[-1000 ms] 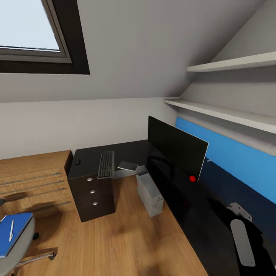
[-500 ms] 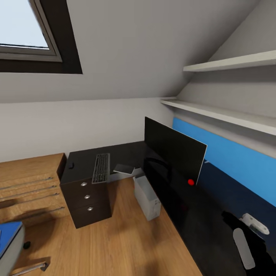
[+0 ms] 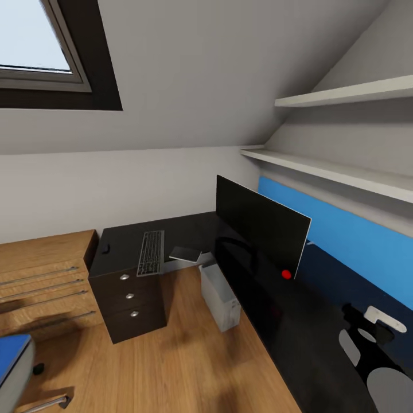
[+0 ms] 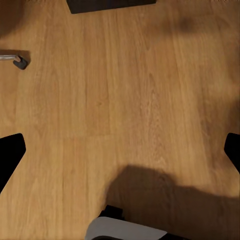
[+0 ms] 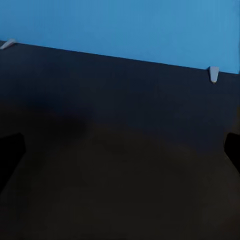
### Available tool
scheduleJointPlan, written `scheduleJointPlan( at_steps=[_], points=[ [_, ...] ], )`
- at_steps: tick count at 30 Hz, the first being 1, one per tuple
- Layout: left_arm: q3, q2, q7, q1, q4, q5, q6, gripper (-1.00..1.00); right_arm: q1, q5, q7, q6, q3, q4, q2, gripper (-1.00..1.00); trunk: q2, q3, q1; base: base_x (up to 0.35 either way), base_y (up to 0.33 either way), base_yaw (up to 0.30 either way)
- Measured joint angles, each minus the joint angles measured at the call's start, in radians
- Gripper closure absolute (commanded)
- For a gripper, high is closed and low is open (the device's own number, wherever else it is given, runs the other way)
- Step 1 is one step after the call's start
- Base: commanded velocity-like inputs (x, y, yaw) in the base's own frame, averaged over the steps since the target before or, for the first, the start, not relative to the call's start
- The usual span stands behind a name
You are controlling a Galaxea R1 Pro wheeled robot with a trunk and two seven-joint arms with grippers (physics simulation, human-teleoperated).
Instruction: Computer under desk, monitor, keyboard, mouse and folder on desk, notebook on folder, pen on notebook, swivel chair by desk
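Attic bedroom, sloped pale-grey walls, skylight (image 3: 34,51) at 11 o'clock, light wood floor (image 3: 172,367) open through the middle w/ free room between chest of drawers (image 3: 43,287) at 9 and the worktop. L-shaped black worktop (image 3: 275,321) runs from 5 o'clock up to centre, then turns toward 9; drawer unit (image 3: 129,298) w/ silver knobs under that short leg. Monitor (image 3: 261,232) stands upright on the long leg, long axis along the blue wall panel (image 3: 344,241), screen facing the room, red light at its lower corner. Computer (image 3: 221,297) on floor, tucked at the worktop's inner edge, long axis pointing out toward 5. Swivel chair (image 3: 17,367) cut off at 8, blue folder (image 3: 11,353) flat on its seat. Keyboard (image 3: 151,252) flat on the short leg, long axis running front-to-back. Notebook (image 3: 186,253) just beside it toward 3, overhanging the front edge. Mouse (image 3: 105,249) near the far-left end. Left claw (image 4: 120,155) over bare floor, fingers wide apart, holding nothing; right claw (image 5: 120,155) over the worktop, likewise spread, empty.
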Motion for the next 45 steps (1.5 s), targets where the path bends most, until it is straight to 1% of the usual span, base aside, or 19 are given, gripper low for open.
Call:
scheduleJointPlan(
  at_steps=[2,5,10,12,13,15,16,17,19,20,21,23,24,26,27,35,37,38,45],
  points=[
    [0.000,0.000,0.001,0.000,0.000,0.000,-0.002,-1.00,-0.001,0.002,0.000,-0.008,0.004,-0.003,-0.001,-1.00,0.000,0.000,0.000,0.017,0.000,0.000],
    [0.001,0.001,0.002,0.000,0.000,0.001,-0.025,-1.00,-0.002,0.028,0.002,-0.018,0.027,-0.023,-0.009,-1.00,0.000,0.000,0.000,0.008,0.000,0.000],
    [0.001,0.001,0.002,0.000,0.000,0.002,-0.053,-1.00,-0.004,0.046,0.040,0.000,0.039,-0.056,-0.042,-1.00,0.000,0.000,0.000,0.003,0.000,0.000],
    [0.002,0.002,0.002,0.000,0.001,0.003,-0.060,-1.00,-0.022,0.053,0.083,0.061,0.042,-0.063,-0.058,-1.00,0.000,0.000,0.000,0.001,0.000,0.000],
    [0.001,0.002,0.002,0.000,0.002,0.003,-0.062,-1.00,-0.056,0.056,0.105,0.133,0.044,-0.066,-0.064,-1.00,0.000,0.000,0.000,0.000,0.000,0.000],
    [0.001,0.002,0.002,0.000,0.002,0.003,-0.064,-1.00,-0.106,0.056,0.124,0.218,0.044,-0.068,-0.069,-1.00,0.000,0.000,0.000,0.000,0.000,0.000],
    [0.002,0.002,0.003,0.000,0.002,0.003,-0.066,-1.00,-0.189,0.049,0.155,0.388,0.042,-0.050,-0.087,-1.00,0.000,0.000,0.000,0.000,0.000,0.000],
    [0.002,0.002,0.003,0.000,0.003,0.003,-0.067,-1.00,-0.247,0.050,0.159,0.406,0.043,-0.038,-0.090,-1.00,0.000,0.000,0.000,0.000,0.000,0.000],
    [0.002,0.002,0.003,0.000,0.002,0.003,-0.067,-1.00,-0.262,0.044,0.164,0.408,0.042,-0.001,-0.095,-1.00,0.000,0.000,0.000,0.000,0.000,0.000],
    [0.002,0.002,0.003,0.000,0.002,0.002,-0.068,-1.00,-0.276,0.038,0.166,0.386,0.042,0.039,-0.096,-1.00,0.000,0.000,0.000,0.000,0.000,0.000],
    [0.001,0.001,0.003,0.000,0.002,0.001,-0.069,-1.00,-0.285,0.035,0.162,0.337,0.044,0.078,-0.087,-1.00,0.000,0.000,0.000,0.000,0.000,0.000],
    [0.000,0.000,0.003,0.000,0.002,0.001,-0.069,-1.00,-0.291,0.037,0.152,0.294,0.046,0.105,-0.067,-1.00,0.000,0.000,0.000,0.000,0.000,0.000],
    [-0.003,-0.001,0.003,0.000,0.002,0.000,-0.070,-1.00,-0.296,0.039,0.138,0.304,0.048,0.114,-0.038,-1.00,0.000,0.000,0.000,0.000,0.000,0.000],
    [-0.003,-0.001,0.003,0.000,0.002,0.000,-0.070,-1.00,-0.298,0.041,0.134,0.343,0.048,0.103,-0.029,-1.00,0.000,0.000,0.000,0.000,0.000,0.000],
    [-0.002,-0.001,0.003,0.000,0.002,0.000,-0.070,-1.00,-0.298,0.041,0.131,0.413,0.048,0.066,-0.021,-1.00,0.000,0.000,0.000,0.000,0.000,0.000],
    [0.000,0.000,0.003,0.000,0.004,0.003,-0.070,-1.00,-0.297,0.037,0.127,0.464,0.032,0.026,-0.015,-1.00,0.000,0.000,0.000,0.000,0.000,0.000],
    [0.000,-0.001,0.003,0.000,0.004,0.003,-0.070,-1.00,-0.296,0.036,0.125,0.468,0.017,0.023,-0.014,-1.00,0.000,0.000,0.000,0.000,0.000,0.000],
    [0.001,-0.001,0.003,0.000,0.004,0.003,-0.070,-1.00,-0.296,0.035,0.125,0.472,-0.028,0.019,-0.013,-1.00,0.000,0.000,0.000,0.000,0.000,0.000],
    [0.002,-0.001,0.003,0.000,0.005,0.003,-0.070,-1.00,-0.296,0.035,0.125,0.469,-0.054,0.018,-0.012,-1.00,0.000,0.000,0.000,0.000,0.000,0.000]
  ],
)
